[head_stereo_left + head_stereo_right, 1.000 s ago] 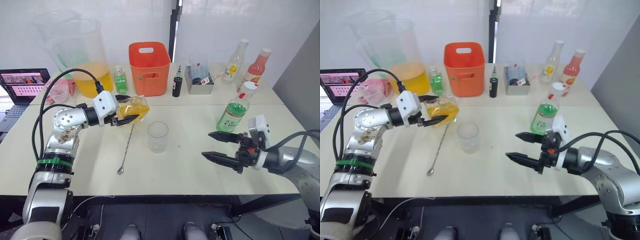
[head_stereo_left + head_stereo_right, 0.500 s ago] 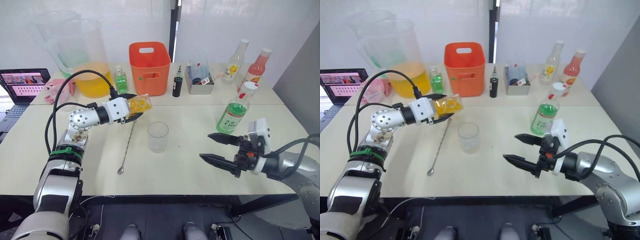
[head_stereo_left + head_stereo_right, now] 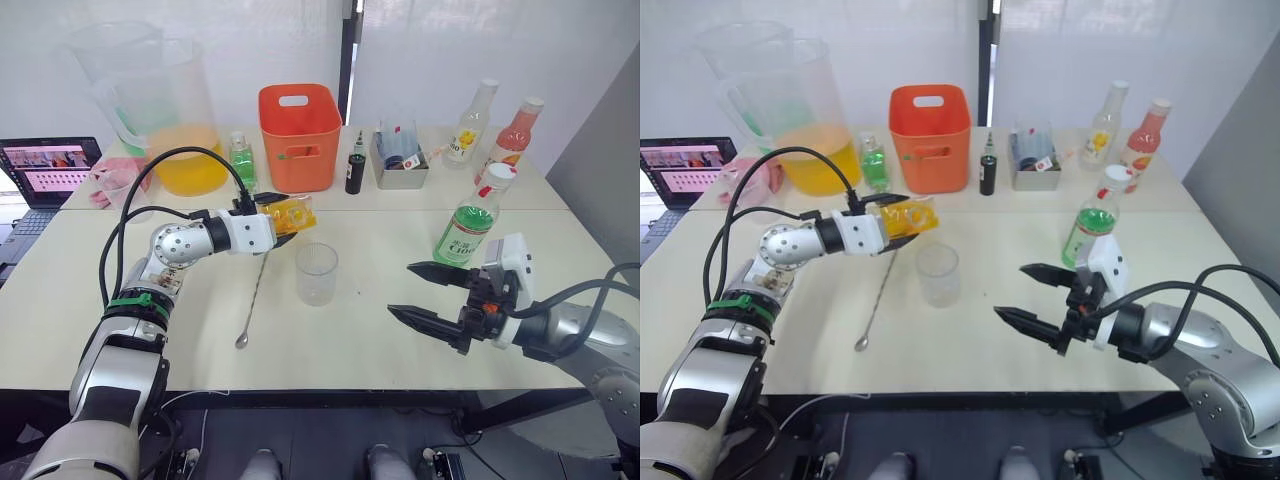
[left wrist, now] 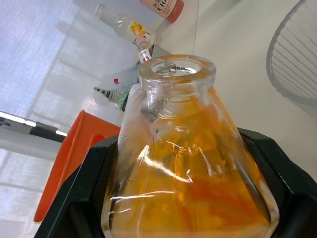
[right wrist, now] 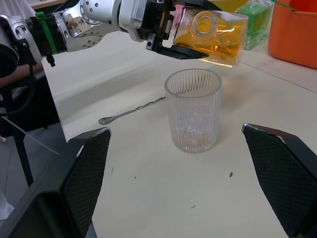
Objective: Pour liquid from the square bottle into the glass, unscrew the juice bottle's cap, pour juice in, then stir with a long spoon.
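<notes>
My left gripper [image 3: 284, 217] is shut on the square bottle [image 3: 291, 212], a clear bottle of orange liquid lying tipped on its side, open mouth [image 4: 177, 68] toward the glass. The glass [image 3: 316, 273], a ribbed clear tumbler, stands just right of the bottle and a little nearer me; it looks empty [image 5: 193, 110]. The long spoon [image 3: 252, 298] lies on the table left of the glass. The juice bottle [image 3: 466, 226] with its white cap [image 3: 498, 176] stands upright at the right. Below it my right gripper [image 3: 401, 289] hovers open, holding nothing.
Along the back stand a big pitcher [image 3: 168, 115] with orange liquid, a small green bottle [image 3: 240, 160], an orange basket [image 3: 298, 135], a dark little bottle [image 3: 354, 170], a grey box [image 3: 400, 157], a yellow-labelled bottle [image 3: 469, 122] and a pink bottle [image 3: 512, 136]. A laptop [image 3: 48, 167] sits far left.
My left gripper has carried the square bottle to the right, up close to the glass. The right gripper has drifted slightly left and stays open.
</notes>
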`<act>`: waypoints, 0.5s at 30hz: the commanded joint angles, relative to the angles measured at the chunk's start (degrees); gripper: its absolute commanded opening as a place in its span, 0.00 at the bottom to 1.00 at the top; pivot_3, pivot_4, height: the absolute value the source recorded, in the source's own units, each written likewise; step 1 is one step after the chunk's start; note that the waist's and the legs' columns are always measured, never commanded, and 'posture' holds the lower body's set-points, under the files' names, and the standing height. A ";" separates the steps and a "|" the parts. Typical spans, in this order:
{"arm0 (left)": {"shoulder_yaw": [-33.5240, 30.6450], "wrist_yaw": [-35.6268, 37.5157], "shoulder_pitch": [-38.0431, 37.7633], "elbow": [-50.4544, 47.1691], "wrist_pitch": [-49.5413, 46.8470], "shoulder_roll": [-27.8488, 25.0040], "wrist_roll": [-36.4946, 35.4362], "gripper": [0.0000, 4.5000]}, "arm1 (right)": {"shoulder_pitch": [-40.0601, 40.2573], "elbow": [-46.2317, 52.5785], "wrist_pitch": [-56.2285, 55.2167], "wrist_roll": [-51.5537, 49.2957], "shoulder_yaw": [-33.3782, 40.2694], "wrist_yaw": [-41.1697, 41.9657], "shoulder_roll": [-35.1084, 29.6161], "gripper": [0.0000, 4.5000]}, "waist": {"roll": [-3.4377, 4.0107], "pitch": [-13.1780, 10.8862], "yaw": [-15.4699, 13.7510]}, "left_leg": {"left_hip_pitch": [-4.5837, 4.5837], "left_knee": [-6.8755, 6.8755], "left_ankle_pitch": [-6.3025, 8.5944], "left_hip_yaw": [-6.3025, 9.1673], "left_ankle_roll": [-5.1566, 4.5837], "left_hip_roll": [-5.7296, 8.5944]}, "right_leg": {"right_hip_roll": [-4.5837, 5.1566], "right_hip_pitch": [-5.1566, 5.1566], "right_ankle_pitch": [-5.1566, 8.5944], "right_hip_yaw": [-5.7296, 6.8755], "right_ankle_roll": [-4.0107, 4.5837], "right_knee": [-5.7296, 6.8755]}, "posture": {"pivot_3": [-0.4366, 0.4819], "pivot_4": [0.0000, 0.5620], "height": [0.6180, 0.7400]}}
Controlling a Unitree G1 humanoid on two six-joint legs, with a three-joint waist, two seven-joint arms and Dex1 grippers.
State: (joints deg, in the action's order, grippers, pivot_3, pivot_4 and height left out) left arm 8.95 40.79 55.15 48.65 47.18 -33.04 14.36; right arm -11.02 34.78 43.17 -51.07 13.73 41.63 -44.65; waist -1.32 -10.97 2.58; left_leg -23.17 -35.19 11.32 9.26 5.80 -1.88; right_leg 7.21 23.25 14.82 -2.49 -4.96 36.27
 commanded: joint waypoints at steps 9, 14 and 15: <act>0.52 -11.06 2.18 -1.82 6.42 -0.72 4.61 0.62 | -1.33 2.52 -0.17 -1.78 0.11 -2.03 0.32 1.00 | 0.00 0.00 0.03 | 0.01 -0.03 0.00 0.01 0.00 0.00 | 0.00 0.00 0.00 0.00 0.00 0.07 | 0.48 0.27 1.00; 1.42 -16.60 1.10 -1.79 9.45 -1.79 8.88 0.62 | -1.33 2.69 -0.16 -1.95 0.11 -2.49 0.34 1.00 | 0.00 0.00 0.02 | 0.01 -0.05 0.00 0.01 0.00 0.01 | 0.00 0.00 0.00 0.00 0.00 0.08 | 0.48 0.27 1.00; 1.59 -17.72 0.99 -1.81 9.86 -2.05 9.71 0.62 | -1.30 2.74 -0.15 -2.13 0.15 -2.67 0.33 1.00 | 0.00 0.00 0.04 | 0.01 -0.05 0.00 0.01 0.00 0.01 | 0.00 0.00 -0.01 0.00 0.00 0.09 | 0.48 0.27 1.00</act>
State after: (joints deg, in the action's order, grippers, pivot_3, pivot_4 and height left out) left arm 12.44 27.44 54.18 49.43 54.64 -33.85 24.75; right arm -11.96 35.52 43.29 -52.12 12.95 39.25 -44.21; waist -1.32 -10.97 2.61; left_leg -23.14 -35.24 11.32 9.27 5.80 -1.87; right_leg 7.21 23.25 14.81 -2.50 -4.96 36.38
